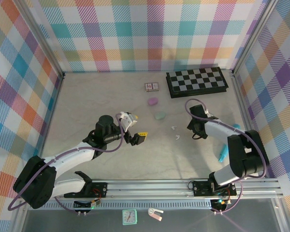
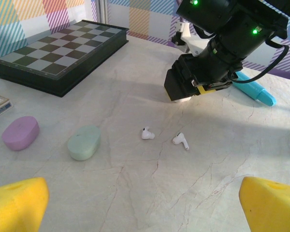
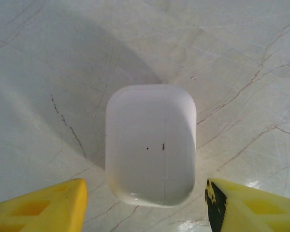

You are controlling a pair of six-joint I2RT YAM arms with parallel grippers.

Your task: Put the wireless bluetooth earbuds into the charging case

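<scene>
Right wrist view: my right gripper [image 3: 145,188] stands apart, straddling the white charging case [image 3: 151,145] on the counter [image 3: 38,72]; my left gripper [image 2: 142,193] is spread wide; two white earbuds [image 2: 147,133] lie loose beside a mint case [image 2: 84,142].

1. Bright, even light; soft shadows on the pale table [image 1: 111,159]
2. The white case [image 3: 151,145] throws a diffuse shadow toward 11 o'clock
3. Close-up yellow fingertips [image 2: 17,203] at 7 and 5 o'clock look blurred
</scene>
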